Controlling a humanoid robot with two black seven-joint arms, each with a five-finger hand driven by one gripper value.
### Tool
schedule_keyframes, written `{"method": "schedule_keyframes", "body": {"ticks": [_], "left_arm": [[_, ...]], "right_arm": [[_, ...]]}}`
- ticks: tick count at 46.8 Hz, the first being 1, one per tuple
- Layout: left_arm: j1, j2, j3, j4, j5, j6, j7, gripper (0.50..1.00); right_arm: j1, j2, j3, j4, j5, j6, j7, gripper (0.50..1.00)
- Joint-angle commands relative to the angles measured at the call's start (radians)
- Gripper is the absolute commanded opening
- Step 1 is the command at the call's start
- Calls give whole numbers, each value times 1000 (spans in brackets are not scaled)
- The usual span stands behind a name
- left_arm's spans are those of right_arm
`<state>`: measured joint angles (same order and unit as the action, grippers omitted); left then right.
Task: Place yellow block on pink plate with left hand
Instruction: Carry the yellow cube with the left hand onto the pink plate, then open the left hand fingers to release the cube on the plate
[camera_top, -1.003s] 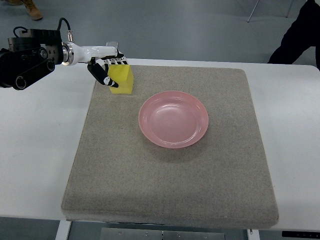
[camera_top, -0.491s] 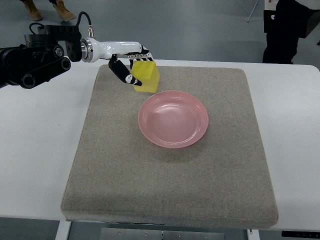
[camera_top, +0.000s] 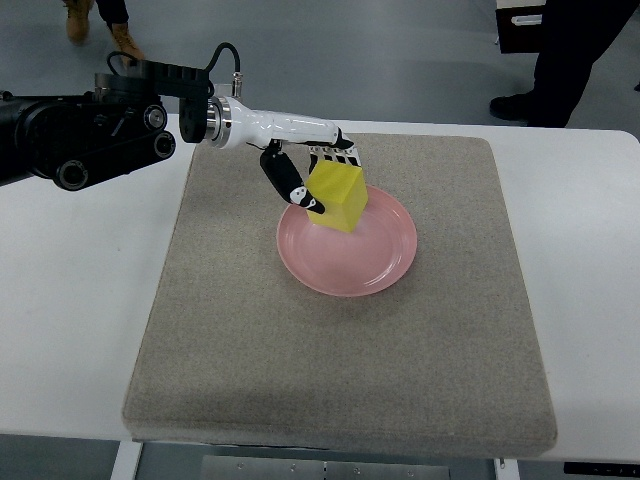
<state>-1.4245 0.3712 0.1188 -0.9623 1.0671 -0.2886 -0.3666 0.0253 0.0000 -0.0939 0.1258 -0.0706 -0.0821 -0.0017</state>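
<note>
Within the last second the left hand (camera_top: 318, 182) had carried the yellow block (camera_top: 338, 197) from the grey mat's (camera_top: 340, 350) eleven o'clock corner to above the pink plate (camera_top: 347, 240), over its twelve o'clock part. Only lowering and release seemed left. Thumb and fingers (camera_top: 293, 187) were clamped on opposite faces of the block.

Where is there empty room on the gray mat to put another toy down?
The gray mat is bare all along its near part, below the pink plate, and down its right side beside the plate. It is crowded at the far side of the plate, where the left hand holds the yellow block over the rim.
</note>
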Motion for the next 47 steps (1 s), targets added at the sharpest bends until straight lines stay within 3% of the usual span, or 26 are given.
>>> {"method": "schedule_keyframes", "body": {"ticks": [1, 9, 24, 47], "left_arm": [[7, -49, 1, 57, -1, -18, 0, 500], [13, -106, 4, 149, 1, -83, 0, 500], [29, -172, 7, 191, 11, -93, 0, 500], [29, -172, 81, 208, 34, -90, -2, 500]], "right_arm": [[-1, 0, 0, 0, 0, 1, 0, 924], [1, 0, -1, 0, 0, -1, 0, 924], [-1, 0, 0, 0, 0, -1, 0, 924], [1, 0, 0, 0, 0, -1, 0, 924]]}}
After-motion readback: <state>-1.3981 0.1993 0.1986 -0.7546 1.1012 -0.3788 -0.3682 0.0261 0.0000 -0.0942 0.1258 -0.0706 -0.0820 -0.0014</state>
